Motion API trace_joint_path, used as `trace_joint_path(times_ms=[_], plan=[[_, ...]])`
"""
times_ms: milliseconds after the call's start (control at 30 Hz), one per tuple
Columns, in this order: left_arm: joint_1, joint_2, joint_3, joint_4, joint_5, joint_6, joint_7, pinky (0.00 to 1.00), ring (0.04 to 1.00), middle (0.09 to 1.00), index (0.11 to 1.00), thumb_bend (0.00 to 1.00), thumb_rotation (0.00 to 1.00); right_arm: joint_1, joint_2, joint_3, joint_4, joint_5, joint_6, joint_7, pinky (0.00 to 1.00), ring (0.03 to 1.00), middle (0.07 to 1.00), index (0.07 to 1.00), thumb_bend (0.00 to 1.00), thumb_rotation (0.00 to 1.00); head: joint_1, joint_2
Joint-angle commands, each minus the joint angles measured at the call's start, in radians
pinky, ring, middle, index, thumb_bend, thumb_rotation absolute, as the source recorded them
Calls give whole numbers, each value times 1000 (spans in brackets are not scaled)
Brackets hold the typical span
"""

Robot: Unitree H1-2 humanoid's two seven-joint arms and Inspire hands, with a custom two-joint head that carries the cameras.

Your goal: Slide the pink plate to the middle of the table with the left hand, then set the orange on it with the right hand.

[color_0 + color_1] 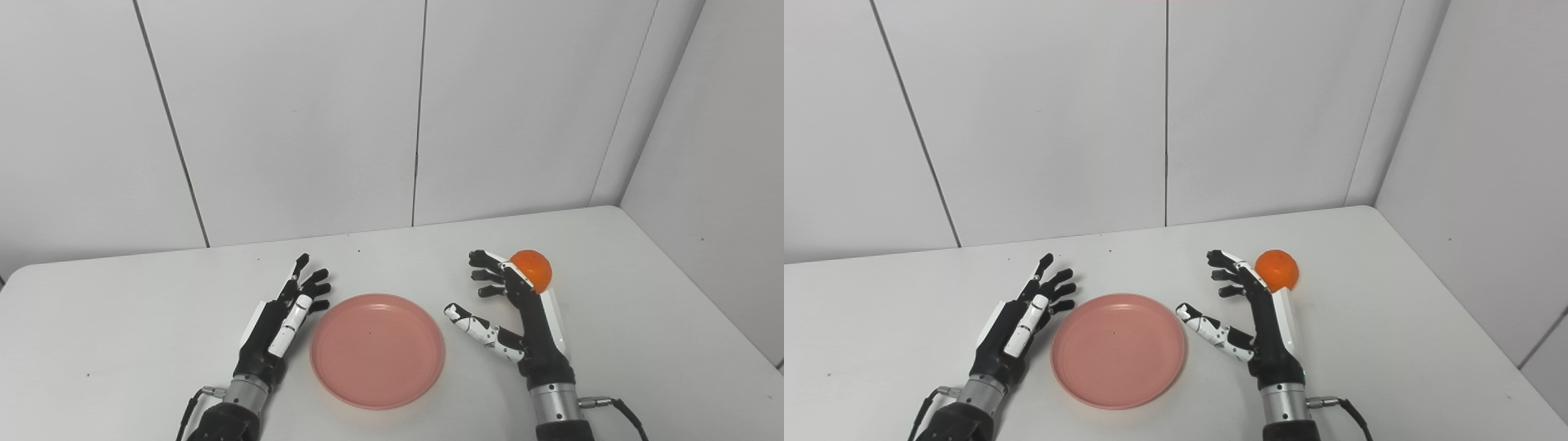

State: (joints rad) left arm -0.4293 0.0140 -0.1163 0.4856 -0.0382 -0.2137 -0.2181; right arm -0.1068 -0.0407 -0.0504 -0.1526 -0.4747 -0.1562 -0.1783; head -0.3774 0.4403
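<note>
Orange [1277, 269] just behind right robot hand [1258, 318], untouched, fingers apart

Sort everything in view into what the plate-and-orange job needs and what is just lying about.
Needed: pink plate, orange, left hand, right hand, both open and holding nothing.
Just there: white table, wall panels; no loose items show.

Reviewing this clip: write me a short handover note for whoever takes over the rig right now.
Left hand: open, holding nothing, just left of the pink plate.
Right hand: open, holding nothing, palm toward the plate, the orange behind it on the table.
Done: the plate lies between the hands, about mid-table.
Left: grasp the orange with the right hand and set it on the plate, which has nothing on it.
</note>
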Motion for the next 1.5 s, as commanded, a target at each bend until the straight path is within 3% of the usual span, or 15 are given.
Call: trace_joint_path(times_ms=[0, 167, 300, 467, 567, 700, 900, 1267, 1467], plan=[[67, 18, 5, 53, 1, -14, -7, 797, 858, 893, 1000, 501, 849, -50, -25, -4, -35, -50, 18, -23, 593, 699, 761, 738, 613, 545, 1, 1], [74, 17, 6, 35, -2, 5, -7, 801, 860, 892, 1000, 498, 848, -106, -95, 9, -11, -232, 42, -44, 656, 738, 769, 731, 639, 647, 12, 6], [76, 15, 8, 35, -5, 8, -9, 810, 863, 888, 1000, 495, 847, -147, -145, 17, -11, -304, 95, -17, 691, 770, 792, 741, 691, 765, 16, 9], [82, 12, 8, 18, -3, 23, -5, 805, 858, 883, 1000, 493, 842, -201, -211, 36, 21, -379, 157, 21, 679, 749, 780, 746, 714, 809, 20, 13], [85, 13, 7, 13, 1, 26, -6, 799, 855, 883, 1000, 489, 845, -231, -237, 50, 38, -442, 227, 65, 622, 729, 752, 720, 764, 916, 19, 15], [92, 15, 9, -3, -10, 38, -16, 808, 860, 880, 1000, 495, 831, -262, -270, 75, 82, -517, 284, 81, 598, 698, 732, 714, 824, 990, 16, 20], [99, 20, 9, -24, -14, 56, -31, 816, 863, 874, 1000, 507, 837, -306, -321, 101, 169, -562, 330, 96, 624, 714, 745, 740, 846, 985, 17, 25], [115, 18, 15, -56, -21, 75, -57, 812, 850, 853, 1000, 550, 823, -368, -388, 138, 339, -535, 364, 108, 619, 744, 760, 742, 826, 809, 22, 33], [119, 21, 16, -70, -18, 85, -65, 812, 848, 858, 1000, 508, 815, -406, -406, 171, 418, -546, 366, 88, 622, 735, 759, 742, 817, 758, 19, 37]])
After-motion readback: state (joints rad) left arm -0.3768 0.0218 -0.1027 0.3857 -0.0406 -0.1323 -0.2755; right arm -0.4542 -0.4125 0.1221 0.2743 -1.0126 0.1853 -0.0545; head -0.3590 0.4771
